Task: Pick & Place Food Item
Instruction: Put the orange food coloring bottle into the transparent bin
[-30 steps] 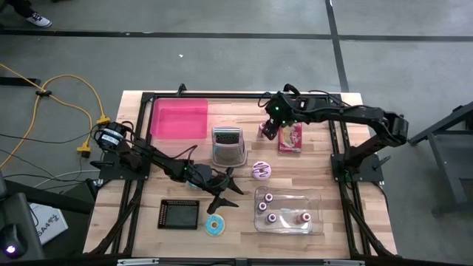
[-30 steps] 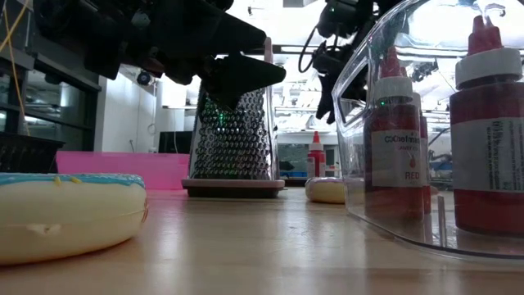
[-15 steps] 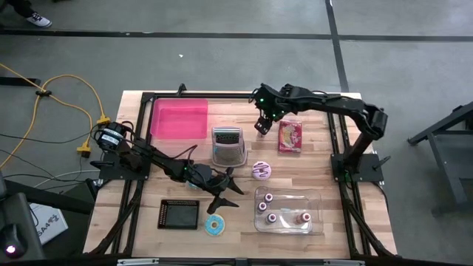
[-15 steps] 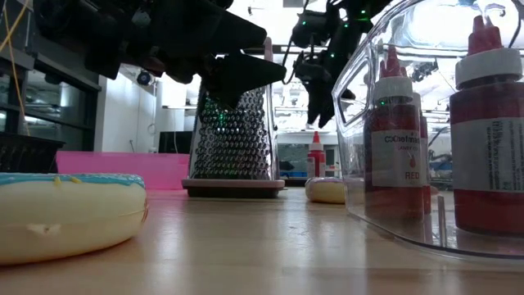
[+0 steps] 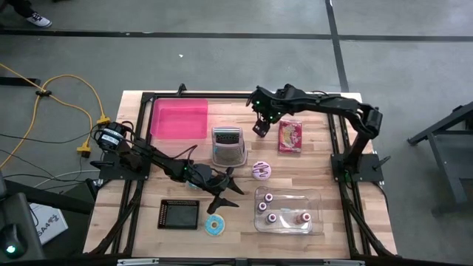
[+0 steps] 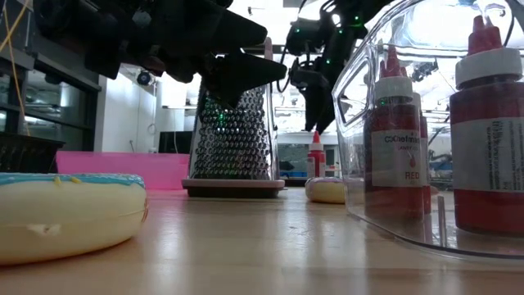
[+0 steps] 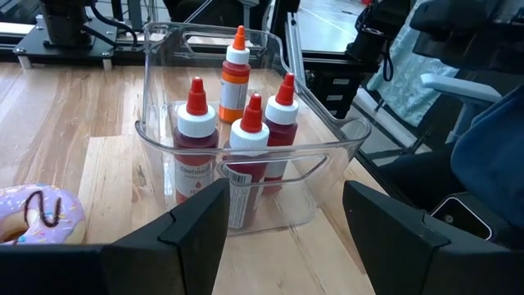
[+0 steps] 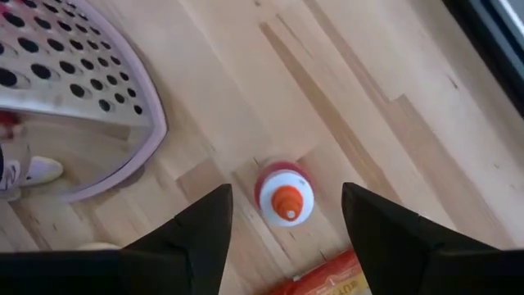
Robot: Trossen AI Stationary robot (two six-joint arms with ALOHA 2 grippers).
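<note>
A clear plastic bin (image 5: 288, 209) sits at the near right of the tabletop (image 5: 340, 222) and holds four squeeze bottles (image 7: 246, 135), three with red caps and one with an orange cap, all upright. A pink tray (image 5: 179, 118) lies flat at the far left, and nothing shows in it from above. A dark square tray (image 5: 179, 214) rests near the front edge, with a blue-iced donut (image 5: 214, 225) just beside it.

A metal grater (image 5: 228, 145) stands mid-table, and a pink-iced donut (image 5: 261, 171) lies between it and the bin. A red food packet (image 5: 290, 136) lies flat on the far right part of the tabletop, well inside the edge. Bare wood stays open along the right side and between the grater and the packet.

The right pincer (image 5: 260, 127) hangs over that open strip; its fingers (image 8: 196, 238) are spread wide, with a single small bottle (image 8: 285, 193) standing on the wood below, between them and untouched. The left pincer (image 5: 222, 191) hovers well above the table near the middle, its fingers (image 7: 196, 229) also wide apart, facing the bin.

Compared with a second ago, the right arm has swung away from the packet toward the grater, leaving the packet fully uncovered. The left arm has not moved.
</note>
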